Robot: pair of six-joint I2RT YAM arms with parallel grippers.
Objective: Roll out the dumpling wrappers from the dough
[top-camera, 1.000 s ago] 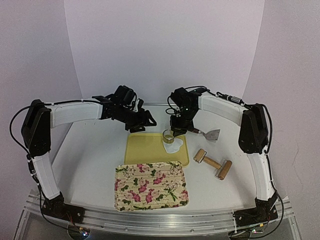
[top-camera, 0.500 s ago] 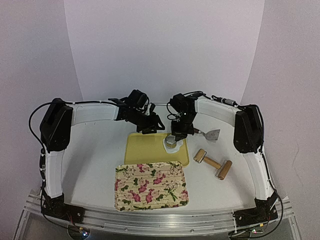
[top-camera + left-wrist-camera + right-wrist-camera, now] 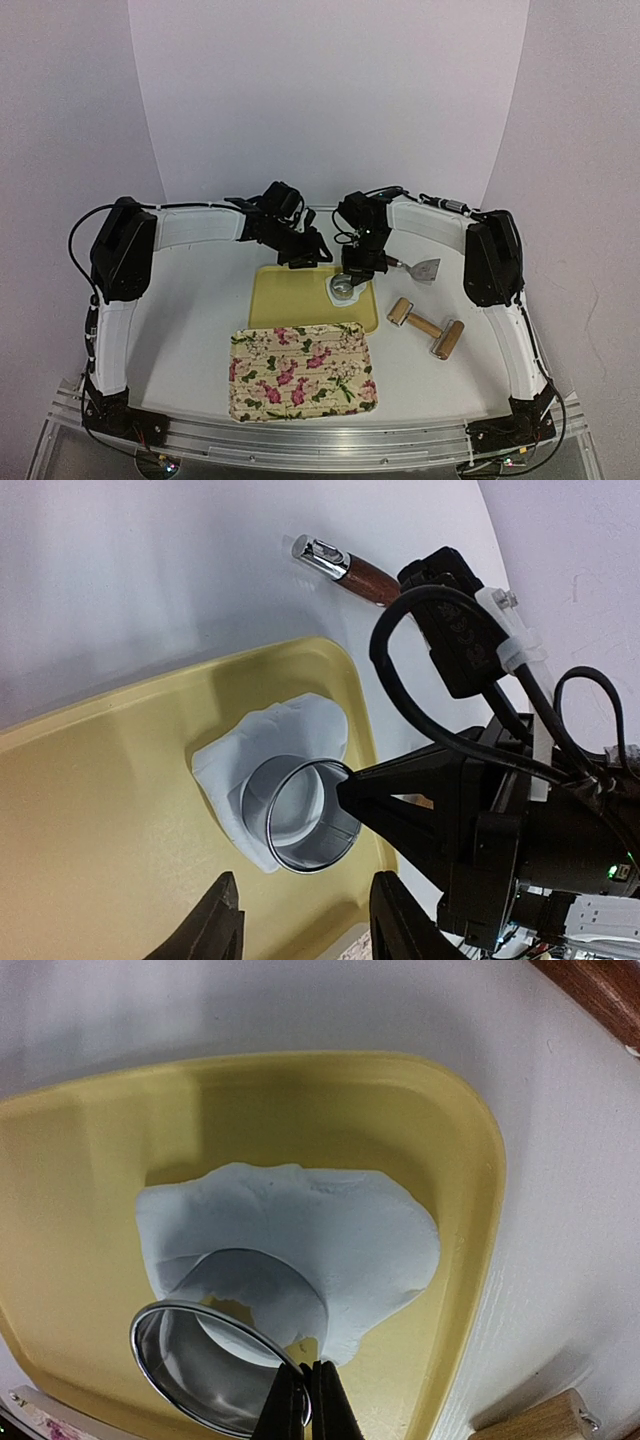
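Over the right end of the yellow tray [image 3: 285, 300], right gripper [image 3: 305, 1380] comes down from above. Fingers pressed together, pinching the right top rim of the metal ring cutter [image 3: 260, 805]. Thin rim is all that sits between the pads. Cutter stands on the white dough sheet [image 3: 330, 1230], which lies flat on the tray's right end, ragged edges, close to the tray's right lip.

Dumpling wrapper [image 3: 295, 815]: round patch of white dough showing inside the cutter, on the tray's right end. Can't tell if it is cut free of the sheet.

Left gripper [image 3: 306, 880] hangs above the tray's far edge, just left of the cutter. Fingers partly spread, nothing between them. Not touching cutter, dough or tray. From its wrist view the cutter sits in line with the gap, beyond the tips.

Just nearer than the yellow tray: floral tray [image 3: 300, 370], flat on the table [image 3: 190, 300]. Right of the yellow tray: wooden rolling pin [image 3: 427, 327], lying at an angle. Beyond the tray's right corner: scraper [image 3: 425, 268] with a brown handle, on the table behind the right gripper, apart from it.
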